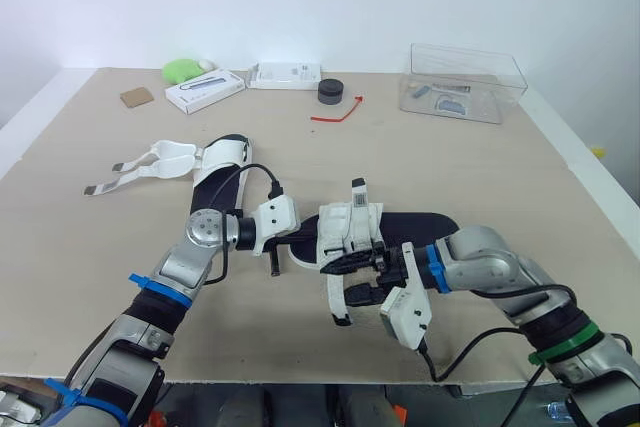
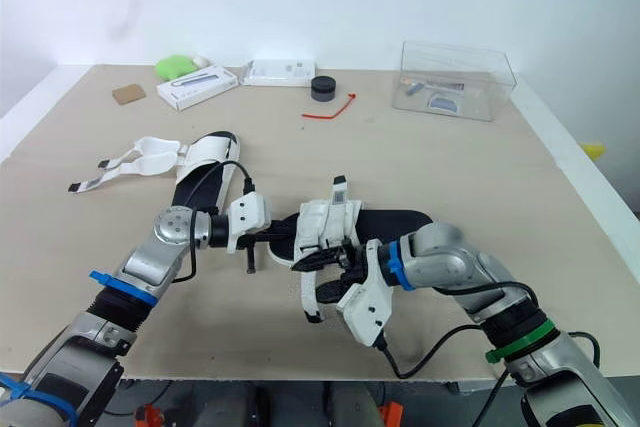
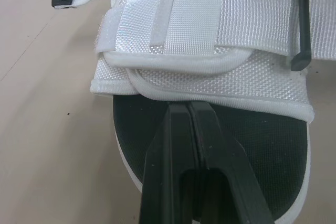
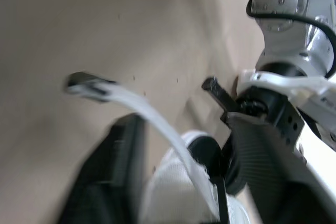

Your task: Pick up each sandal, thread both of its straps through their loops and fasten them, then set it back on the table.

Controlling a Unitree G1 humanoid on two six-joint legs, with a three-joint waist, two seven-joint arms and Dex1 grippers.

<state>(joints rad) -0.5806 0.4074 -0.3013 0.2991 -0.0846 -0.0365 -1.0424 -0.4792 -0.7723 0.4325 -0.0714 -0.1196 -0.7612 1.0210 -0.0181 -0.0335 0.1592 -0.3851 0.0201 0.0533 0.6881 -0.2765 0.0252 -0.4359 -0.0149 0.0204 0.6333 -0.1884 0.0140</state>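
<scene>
At my table's (image 1: 500,177) six o'clock, sandal (image 1: 352,222): left gripper (image 3: 189,109) at nine, jaws together, empty; right gripper (image 1: 366,277) closing on strap (image 1: 337,303).

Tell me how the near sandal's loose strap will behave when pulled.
Probably floppy: the loose strap curves limply from the near sandal. Likely light, being thin flat webbing. Its black tip looks stiffer, which may help threading.

The two head eyes look forward and down over the beige wooden table (image 1: 450,167), sharing one scene; both wrist cameras sit close against the black-soled white-strapped sandal (image 3: 210,77).
</scene>
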